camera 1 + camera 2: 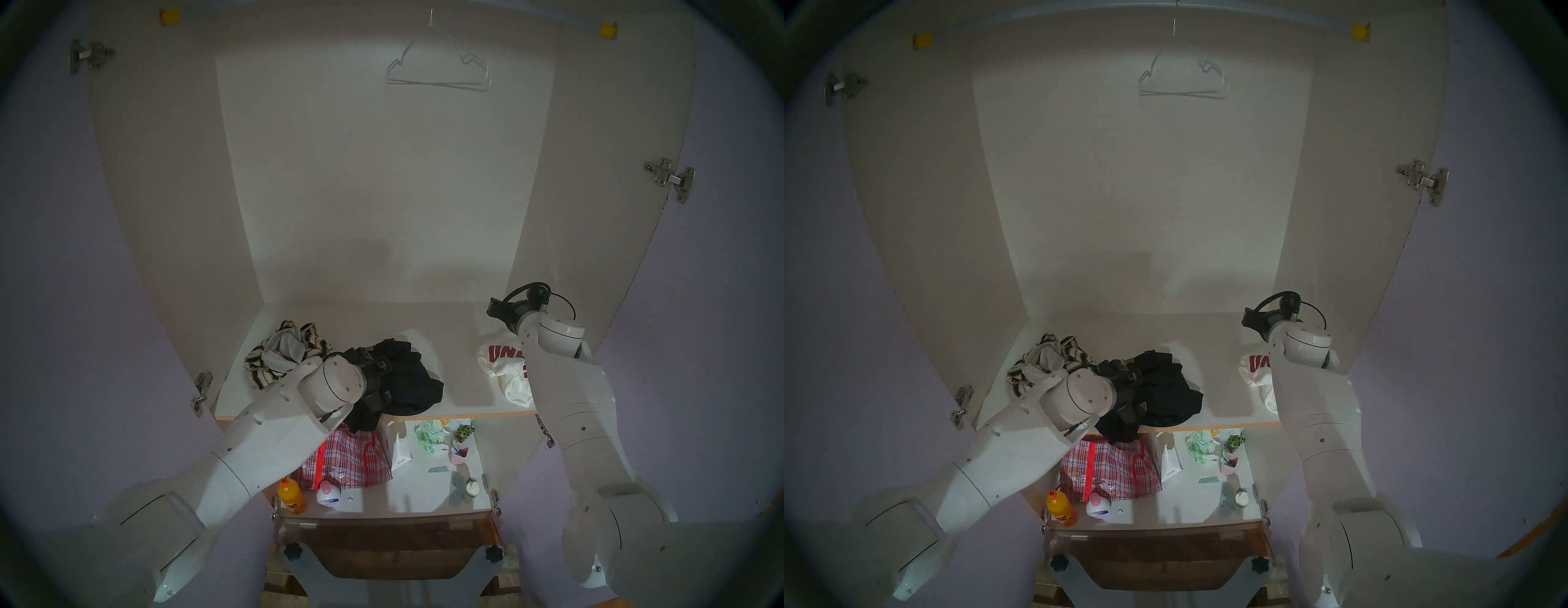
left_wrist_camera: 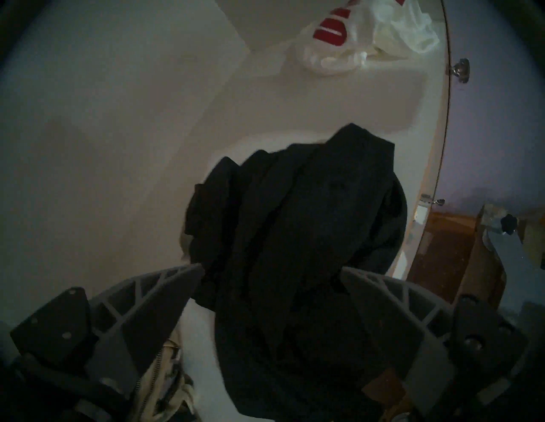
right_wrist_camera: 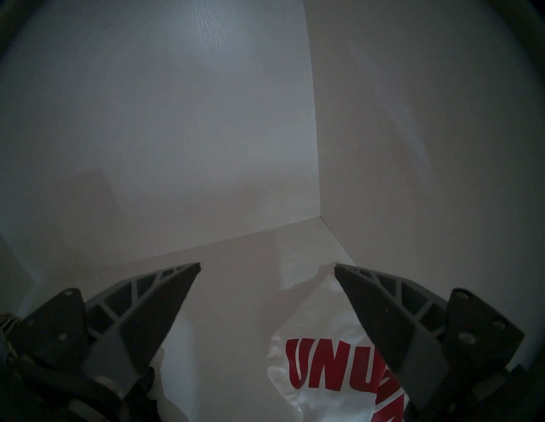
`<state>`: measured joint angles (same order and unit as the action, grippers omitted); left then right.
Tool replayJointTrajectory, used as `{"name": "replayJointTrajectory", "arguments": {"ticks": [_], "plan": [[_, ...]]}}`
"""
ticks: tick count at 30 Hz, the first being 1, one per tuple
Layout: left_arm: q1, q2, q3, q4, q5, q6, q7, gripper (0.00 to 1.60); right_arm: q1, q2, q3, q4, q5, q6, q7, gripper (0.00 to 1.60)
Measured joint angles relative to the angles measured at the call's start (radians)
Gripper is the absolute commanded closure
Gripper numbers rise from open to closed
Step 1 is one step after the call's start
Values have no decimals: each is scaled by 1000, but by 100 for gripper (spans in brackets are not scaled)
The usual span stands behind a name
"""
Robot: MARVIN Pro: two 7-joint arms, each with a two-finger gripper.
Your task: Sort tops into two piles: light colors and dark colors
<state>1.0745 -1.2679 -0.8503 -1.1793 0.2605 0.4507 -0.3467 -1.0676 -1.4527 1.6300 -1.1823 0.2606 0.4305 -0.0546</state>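
Showing spread left fingers (image 2: 165, 297) around black tops (image 2: 295, 235), hidden overhead.

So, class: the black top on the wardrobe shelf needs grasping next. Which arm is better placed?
Left. The left gripper is open with the black top between its fingers; the right gripper hangs above the white top.

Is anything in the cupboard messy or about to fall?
Yes. The black top hangs over the shelf's front edge, drooping toward the checked bag below. It might slip off.
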Motion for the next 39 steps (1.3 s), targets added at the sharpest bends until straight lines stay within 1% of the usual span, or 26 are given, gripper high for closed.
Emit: {"name": "replayJointTrajectory", "arguments": {"ticks": [3, 7, 9, 10, 11, 13, 15, 16, 18, 19, 20, 22, 23, 24, 25, 28, 31, 33, 34, 39], "plan": [[-11, -28, -1, 53, 7, -12, 31, 0, 0, 0, 1, 0, -1, 0, 0, 0], [-49, -105, 17, 192, 36, -49, 90, 0, 0, -1, 1, 0, -2, 0, 1, 0], [-65, -121, 24, 228, 45, -62, 107, 0, 0, -1, 2, 0, -3, 0, 1, 0], [-80, -135, 26, 261, 49, -67, 115, 0, 0, -1, 2, 0, -3, 0, 1, 0], [-101, -149, 30, 300, 53, -80, 118, 0, 0, -1, 2, 0, -3, 0, 1, 0], [-128, -162, 40, 348, 62, -94, 118, 0, 0, -2, 2, 0, -4, 0, 2, 0], [-158, -167, 74, 392, 72, -111, 112, 0, 0, -2, 3, 0, -4, 0, 2, 0], [-181, -176, 88, 439, 76, -138, 106, 0, 0, -2, 3, 0, -4, 0, 2, 0], [-197, -185, 98, 490, 76, -159, 104, 1, 0, -2, 3, 0, -5, 0, 3, 0], [-205, -189, 101, 515, 76, -164, 102, 19, 0, -2, 4, 0, -5, 0, 3, 0], [-213, -191, 105, 540, 76, -170, 95, 81, 0, -2, 4, 0, -5, 0, 3, 0], [-218, -191, 110, 559, 77, -182, 91, 113, 0, -3, 4, 0, -5, 0, 3, 0], [-218, -191, 111, 559, 77, -184, 90, 139, 0, -3, 4, 0, -6, 0, 3, 0], [-217, -192, 110, 556, 76, -192, 91, 160, 0, -3, 4, 0, -6, 0, 3, 0], [-217, -192, 110, 554, 76, -196, 92, 160, 0, -3, 4, 0, -6, 0, 3, 0], [-208, -197, 76, 540, 61, -215, 123, 160, 0, -3, 5, 0, -6, 0, 4, 0], [-197, -205, 14, 504, 39, -254, 174, 160, 0, -3, 5, 0, -7, 0, 4, 0], [-191, -209, -13, 491, 31, -275, 212, 160, 0, -3, 5, 0, -7, 0, 4, 0], [-185, -214, -39, 482, 27, -297, 268, 160, 0, -3, 5, 0, -7, 0, 4, 0], [-172, -225, -123, 457, 15, -345, 444, 160, 0, -4, 5, 0, -8, 0, 4, 0]]}}
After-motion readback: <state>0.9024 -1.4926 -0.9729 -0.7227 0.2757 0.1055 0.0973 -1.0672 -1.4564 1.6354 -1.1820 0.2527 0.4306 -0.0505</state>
